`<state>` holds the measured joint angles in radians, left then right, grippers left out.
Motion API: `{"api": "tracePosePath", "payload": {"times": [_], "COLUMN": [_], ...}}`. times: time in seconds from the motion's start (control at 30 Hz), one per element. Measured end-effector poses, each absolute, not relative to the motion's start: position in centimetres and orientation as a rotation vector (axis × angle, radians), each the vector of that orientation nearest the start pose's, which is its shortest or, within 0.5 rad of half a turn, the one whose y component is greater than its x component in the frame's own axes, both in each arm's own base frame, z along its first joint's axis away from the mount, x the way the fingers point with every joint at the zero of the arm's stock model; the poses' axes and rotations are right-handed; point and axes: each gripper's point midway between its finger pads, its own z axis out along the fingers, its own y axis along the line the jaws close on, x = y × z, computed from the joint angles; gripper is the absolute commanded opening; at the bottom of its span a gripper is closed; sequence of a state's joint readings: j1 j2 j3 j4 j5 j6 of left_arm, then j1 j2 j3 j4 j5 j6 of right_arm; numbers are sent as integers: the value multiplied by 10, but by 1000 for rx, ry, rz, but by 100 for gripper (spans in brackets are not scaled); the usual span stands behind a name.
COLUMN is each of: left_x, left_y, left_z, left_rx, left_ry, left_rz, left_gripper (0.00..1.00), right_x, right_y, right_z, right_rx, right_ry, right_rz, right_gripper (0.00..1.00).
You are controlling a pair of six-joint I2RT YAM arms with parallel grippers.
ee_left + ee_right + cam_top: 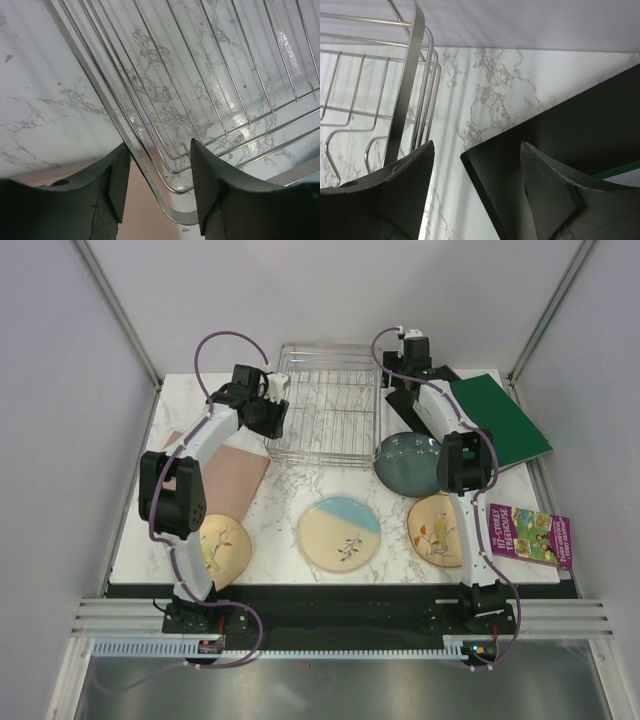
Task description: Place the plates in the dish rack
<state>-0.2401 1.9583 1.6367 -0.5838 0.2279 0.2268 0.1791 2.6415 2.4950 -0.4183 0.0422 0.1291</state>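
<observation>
The silver wire dish rack [325, 405] stands at the back middle of the table with nothing in it. My left gripper [274, 410] is open at the rack's left front corner; in the left wrist view the rack's rim [150, 165] runs between the open fingers of that gripper [160, 185]. My right gripper [400, 393] is open just right of the rack, as the right wrist view [477, 190] also shows. The slate-blue plate [405, 462], the cream and light-blue plate [340, 530] and two bird plates [222, 548] [435, 530] lie flat on the table.
A green ring binder [500, 420] lies at the back right, its dark edge [545, 130] under my right gripper. A pink mat [235, 470] lies left of the rack. A colourful book [530, 535] overhangs the right edge.
</observation>
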Motion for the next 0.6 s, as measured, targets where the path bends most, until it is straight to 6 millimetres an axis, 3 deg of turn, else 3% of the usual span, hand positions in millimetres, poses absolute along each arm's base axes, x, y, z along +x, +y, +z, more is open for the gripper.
{"api": "tracePosePath", "payload": {"times": [0.1,0.13,0.17,0.27,0.37,0.47,0.53,0.6], "left_x": [459,454,448,425,389,347,320,301], "left_y": [-147,-148,-150,-161,-171,-174,-177,-183], "left_z": [123,129,135,180,252,296,292,265], "left_rx": [652,646,637,606,546,475,450,453], "left_ry": [2345,2325,2296,2149,1932,1817,1817,1882], "left_rz": [-262,-265,-267,-310,-392,-510,-610,-697], "left_gripper": [74,90,100,100,100,98,95,89], "right_x": [667,657,647,597,546,484,436,400], "right_y": [125,126,128,131,135,142,149,158], "right_z": [97,101,104,134,187,244,266,263], "right_rx": [-58,-68,-79,-140,-198,-267,-317,-360], "right_ry": [2165,2178,2192,2203,2144,2040,1993,1990], "right_rz": [171,187,201,243,302,421,522,628], "right_gripper": [81,84,85,86,86,84,80,78]}}
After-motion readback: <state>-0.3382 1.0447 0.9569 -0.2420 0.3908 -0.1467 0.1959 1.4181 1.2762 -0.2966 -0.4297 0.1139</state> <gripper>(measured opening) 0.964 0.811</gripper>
